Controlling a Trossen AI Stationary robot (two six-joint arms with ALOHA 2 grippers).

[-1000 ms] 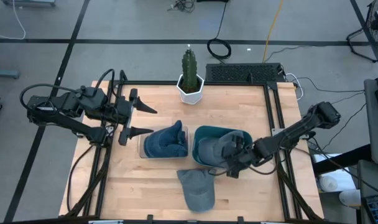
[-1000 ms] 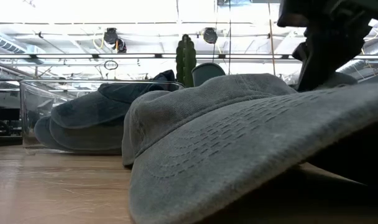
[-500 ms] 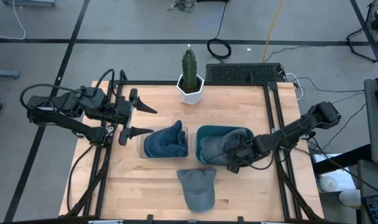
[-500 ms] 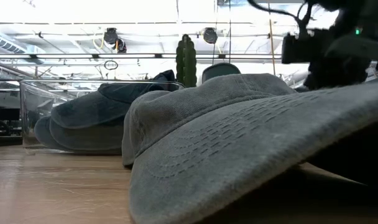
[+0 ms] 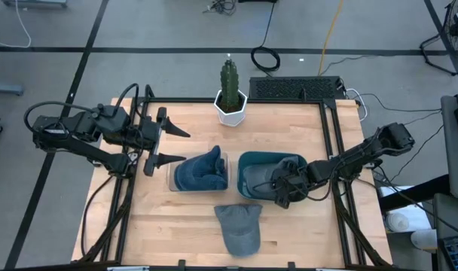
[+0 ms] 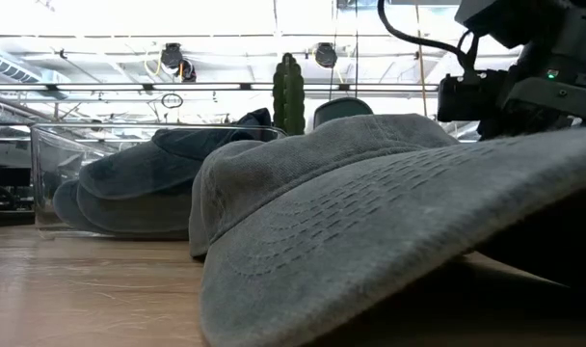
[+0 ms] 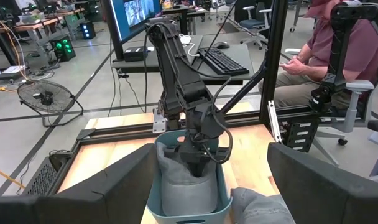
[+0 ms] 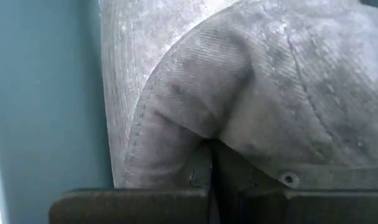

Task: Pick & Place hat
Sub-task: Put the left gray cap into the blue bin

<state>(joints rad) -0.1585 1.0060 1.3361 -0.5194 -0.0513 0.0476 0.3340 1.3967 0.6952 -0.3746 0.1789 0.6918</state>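
A grey hat [image 5: 255, 179] sits inside the teal bin [image 5: 248, 156], and my right gripper [image 5: 278, 188] reaches down into the bin, shut on that hat. A second grey hat [image 5: 239, 226] lies brim-down on the table near the bin's near side and fills the low view [image 6: 370, 212]. Dark blue hats [image 5: 201, 172] are stacked in a clear box left of the bin. My left gripper [image 5: 185, 146] hovers open by the table's left side, facing the bin. My right gripper pinches a fold of the grey hat's crown [image 8: 204, 146] between its two shut fingers [image 8: 133, 202]. It comes from above and from the table's right, slanting down into the bin [image 7: 198, 158]. The hat rests in the bin, crumpled under the fingers.
A cactus in a white pot [image 5: 230, 94] stands at the table's far edge. A black frame [image 5: 331, 143] runs along the table's sides. Bare wood lies at the near left [image 5: 161, 226]. A seated person [image 7: 326, 56] is beyond the table.
My right gripper has shifted a little toward the table's far edge, over the teal bin, still shut on the grey hat. In the low view its wrist has tipped and stands lower than before. The other hats have not moved.
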